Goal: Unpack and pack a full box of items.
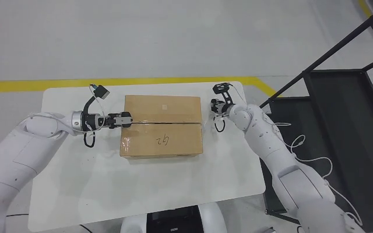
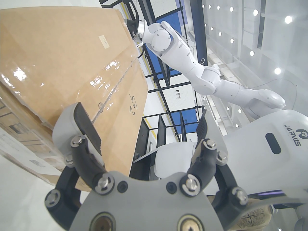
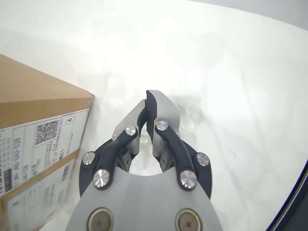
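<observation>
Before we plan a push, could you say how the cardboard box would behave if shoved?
The cardboard box probably slides rather than tips: it sits broad and flat on the table. Its glossy tape seam suggests closed, fairly stiff flaps.

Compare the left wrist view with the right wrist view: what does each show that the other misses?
Left wrist, not right: the box top's taped seam, a handwritten mark, the open left pincer at the seam's end. Right wrist, not left: the shut right pincer, crinkled clear film beside it, a square-code label. Both: cardboard box and white table.
</observation>
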Robot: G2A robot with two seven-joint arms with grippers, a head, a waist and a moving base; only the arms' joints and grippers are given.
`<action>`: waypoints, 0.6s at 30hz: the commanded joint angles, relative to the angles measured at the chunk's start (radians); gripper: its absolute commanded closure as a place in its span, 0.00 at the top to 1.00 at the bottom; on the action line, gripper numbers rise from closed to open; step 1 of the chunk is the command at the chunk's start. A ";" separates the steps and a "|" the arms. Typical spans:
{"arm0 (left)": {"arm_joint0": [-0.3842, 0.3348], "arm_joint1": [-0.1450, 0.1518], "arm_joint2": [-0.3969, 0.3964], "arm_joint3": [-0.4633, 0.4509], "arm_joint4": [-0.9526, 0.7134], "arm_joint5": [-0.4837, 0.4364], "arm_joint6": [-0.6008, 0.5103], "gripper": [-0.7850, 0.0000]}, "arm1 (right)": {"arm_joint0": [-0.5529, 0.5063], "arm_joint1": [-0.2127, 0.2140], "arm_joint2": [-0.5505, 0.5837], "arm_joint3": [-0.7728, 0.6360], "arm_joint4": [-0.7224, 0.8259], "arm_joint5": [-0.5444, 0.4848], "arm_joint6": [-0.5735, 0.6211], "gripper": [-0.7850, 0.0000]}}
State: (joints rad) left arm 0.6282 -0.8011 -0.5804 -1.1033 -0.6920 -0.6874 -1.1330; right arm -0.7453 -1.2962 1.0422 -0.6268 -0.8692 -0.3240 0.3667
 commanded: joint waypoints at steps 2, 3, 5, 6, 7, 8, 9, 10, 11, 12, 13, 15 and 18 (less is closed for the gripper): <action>0.000 0.000 0.000 0.000 0.000 0.000 0.000 1.00 | 0.014 -0.003 -0.003 0.044 -0.003 -0.007 -0.013 0.00; 0.000 0.000 0.000 0.000 0.000 0.000 0.000 1.00 | 0.017 -0.003 -0.003 0.056 -0.006 -0.007 -0.016 0.00; 0.000 0.000 0.000 0.000 0.000 0.000 0.000 1.00 | 0.023 -0.004 -0.004 0.074 -0.009 -0.009 -0.022 0.00; 0.000 0.000 0.000 0.000 0.000 0.000 0.000 1.00 | 0.025 -0.004 -0.003 0.082 -0.011 -0.010 -0.026 0.00; 0.000 0.000 0.000 0.000 0.000 0.000 0.000 1.00 | 0.026 -0.004 -0.003 0.088 -0.012 -0.013 -0.028 0.00; 0.000 0.000 0.000 0.000 0.000 0.000 0.000 1.00 | 0.027 -0.003 -0.003 0.095 -0.017 -0.012 -0.028 0.00; 0.000 0.000 0.000 0.000 0.000 0.000 0.000 1.00 | 0.029 -0.002 -0.002 0.100 -0.021 -0.011 -0.030 0.00; 0.000 0.000 0.000 0.000 0.000 0.000 0.000 1.00 | 0.029 -0.001 -0.001 0.105 -0.025 -0.013 -0.033 0.00; 0.000 0.000 0.000 0.000 0.000 0.000 0.000 1.00 | 0.030 0.001 0.000 0.109 -0.032 -0.009 -0.037 0.00; 0.000 0.000 0.000 0.000 0.000 0.000 0.000 1.00 | 0.030 0.002 0.001 0.112 -0.039 -0.006 -0.040 0.00; 0.000 0.000 0.000 0.000 0.000 0.000 0.000 1.00 | 0.029 0.004 0.003 0.113 -0.041 -0.007 -0.043 0.00; 0.000 0.000 0.000 0.000 0.000 0.000 0.000 1.00 | 0.026 0.009 0.009 0.114 -0.045 -0.012 -0.047 0.00; 0.000 0.000 0.000 0.000 0.000 0.000 0.000 1.00 | 0.017 0.017 0.020 0.104 -0.052 -0.021 -0.049 0.00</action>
State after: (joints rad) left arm 0.6281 -0.8011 -0.5804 -1.1033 -0.6920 -0.6874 -1.1330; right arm -0.7248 -1.2817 1.0585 -0.5192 -0.9194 -0.3426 0.3182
